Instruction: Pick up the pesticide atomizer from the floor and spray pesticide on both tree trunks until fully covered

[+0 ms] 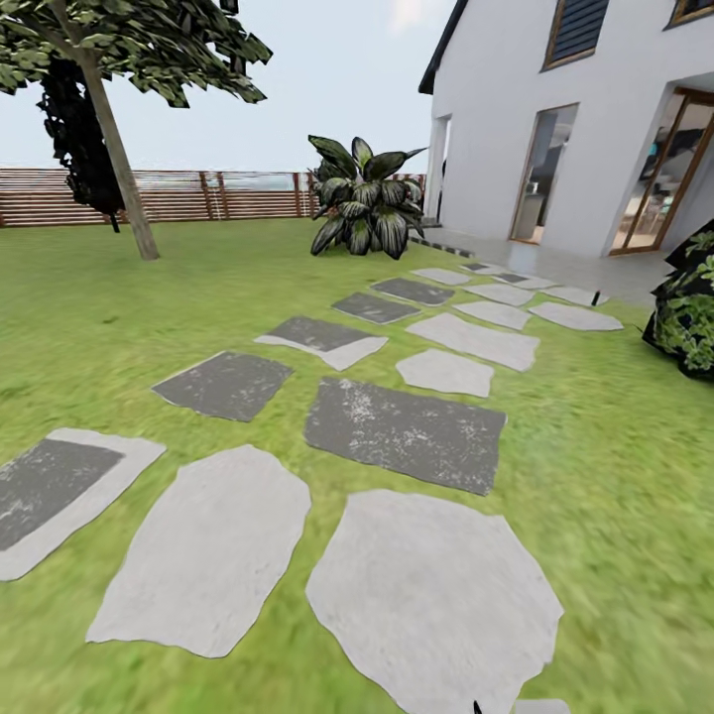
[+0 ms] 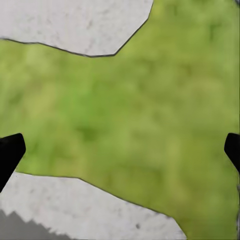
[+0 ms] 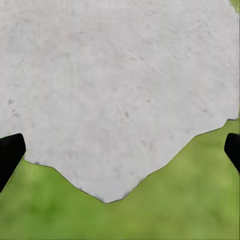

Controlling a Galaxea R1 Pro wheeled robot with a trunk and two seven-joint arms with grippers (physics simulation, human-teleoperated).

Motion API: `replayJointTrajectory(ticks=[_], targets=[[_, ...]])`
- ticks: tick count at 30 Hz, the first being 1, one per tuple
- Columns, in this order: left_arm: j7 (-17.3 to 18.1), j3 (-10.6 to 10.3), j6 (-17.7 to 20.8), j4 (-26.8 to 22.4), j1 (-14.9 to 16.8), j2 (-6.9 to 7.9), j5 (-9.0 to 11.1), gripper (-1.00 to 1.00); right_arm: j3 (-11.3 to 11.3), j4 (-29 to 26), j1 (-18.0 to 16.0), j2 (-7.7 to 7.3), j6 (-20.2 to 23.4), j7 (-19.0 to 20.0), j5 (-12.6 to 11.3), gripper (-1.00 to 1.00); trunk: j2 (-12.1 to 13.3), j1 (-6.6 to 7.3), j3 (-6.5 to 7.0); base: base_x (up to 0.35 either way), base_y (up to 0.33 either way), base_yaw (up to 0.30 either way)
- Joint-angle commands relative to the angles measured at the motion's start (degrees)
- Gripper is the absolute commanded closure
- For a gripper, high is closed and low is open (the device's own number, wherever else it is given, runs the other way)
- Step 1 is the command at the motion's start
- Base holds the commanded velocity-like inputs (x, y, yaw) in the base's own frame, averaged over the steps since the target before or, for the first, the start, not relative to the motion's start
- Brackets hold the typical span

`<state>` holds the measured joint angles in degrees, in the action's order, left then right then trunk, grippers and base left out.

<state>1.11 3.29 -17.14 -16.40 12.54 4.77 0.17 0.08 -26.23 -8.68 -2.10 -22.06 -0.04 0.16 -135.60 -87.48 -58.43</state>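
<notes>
Facing a stepping-stone path (image 1: 407, 431) across lawn (image 1: 99, 317) toward a house (image 1: 555, 119), with left end effector (image 2: 120, 150) and right end effector (image 3: 120, 150) both spread, empty.

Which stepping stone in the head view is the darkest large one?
The big dark grey rectangular slab mid-path, speckled white, lying between the pale stones; the near stones are light grey.

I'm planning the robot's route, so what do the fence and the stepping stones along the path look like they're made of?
The fence looks like brown timber: horizontal slats on posts, matte. The stepping stones look like flat natural stone slabs, irregular edges, some pale grey, some dark and speckled, with a rough, dull finish. It is a render, so this is judged by look alone.
</notes>
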Motion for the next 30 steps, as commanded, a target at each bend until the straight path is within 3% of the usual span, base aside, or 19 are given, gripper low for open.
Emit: replayJointTrajectory(ticks=[1, 30], targets=[[0.1, 0.2, -0.2, 0.0, 0.0, -0.02, 0.0, -1.00, 0.0, 0.0, 0.0, -0.01, -0.2, 0.0, 0.0, -1.00, 0.0, -0.02, -0.05, 0.331, 0.000, 0.000], [0.0, 0.2, -0.2, 0.0, 0.0, -0.06, 0.0, -1.00, 0.0, 0.0, 0.0, -0.01, -0.2, 0.0, 0.0, -1.00, 0.0, -0.02, -0.05, 0.331, 0.000, 0.000]])
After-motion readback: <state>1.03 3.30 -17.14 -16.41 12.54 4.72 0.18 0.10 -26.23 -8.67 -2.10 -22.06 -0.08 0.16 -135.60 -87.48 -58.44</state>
